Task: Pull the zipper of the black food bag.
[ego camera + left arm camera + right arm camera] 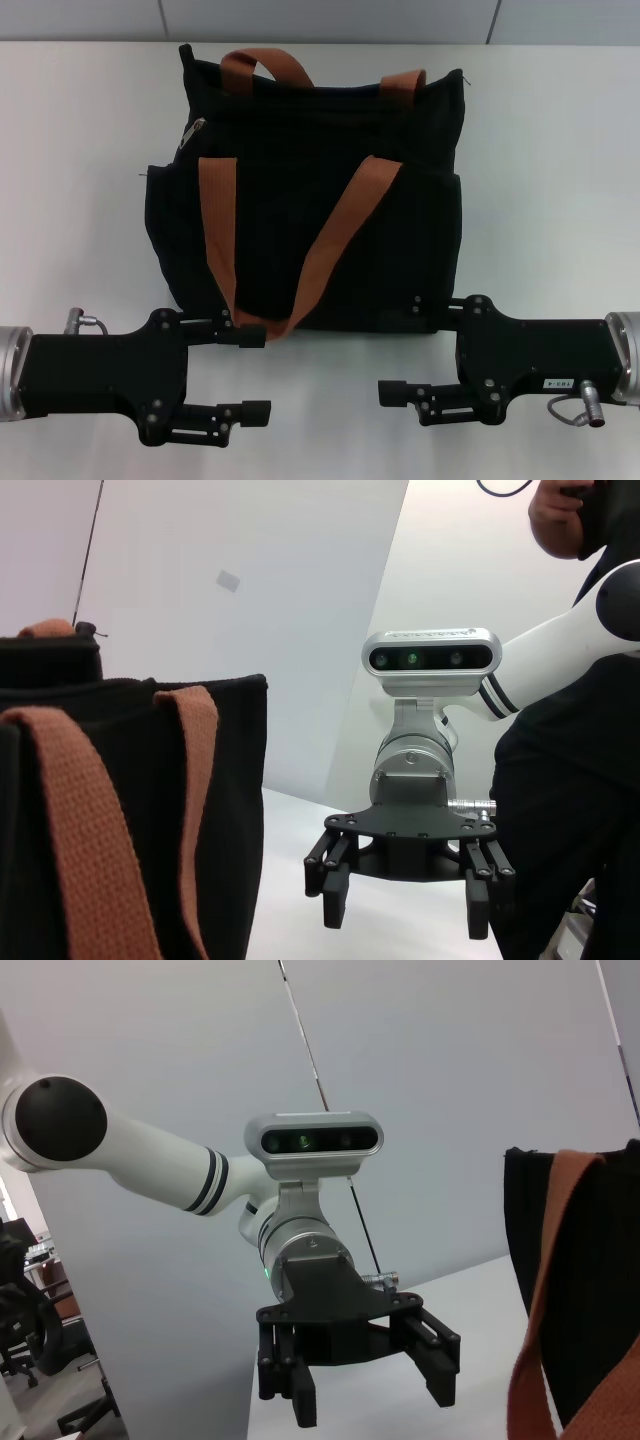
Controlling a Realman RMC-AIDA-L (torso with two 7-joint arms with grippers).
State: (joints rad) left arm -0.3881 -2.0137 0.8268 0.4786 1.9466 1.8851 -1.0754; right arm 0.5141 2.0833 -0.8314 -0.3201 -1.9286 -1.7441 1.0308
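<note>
White table (pixel 80 200) fills the head view; the bag (pixel 310 250) sits mid-table, zipper (pixel 193 130) at its upper left corner. Left gripper (pixel 262 372) and right gripper (pixel 405 345) lie before it, jaws open. Left wrist view: bag beside the right gripper, fingers spread. Right wrist view: left gripper open, bag at the edge.

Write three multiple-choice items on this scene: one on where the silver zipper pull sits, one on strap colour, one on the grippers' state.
1. The small silver metal zipper pull sits on which end of the large boxy black fabric food bag's top edge?
A. robot's left
B. robot's right
C. centre

2. The webbing handle straps are:
A. blue
B. orange-brown
C. white

3. The left gripper and right gripper are:
A. both shut on straps
B. one holding the zipper
C. both open, holding nothing

Key: 1 A, it glints at the bag's left end in the head view. 2 B, plainly that colour. 3 C, fingers spread in front of the bag.
</note>
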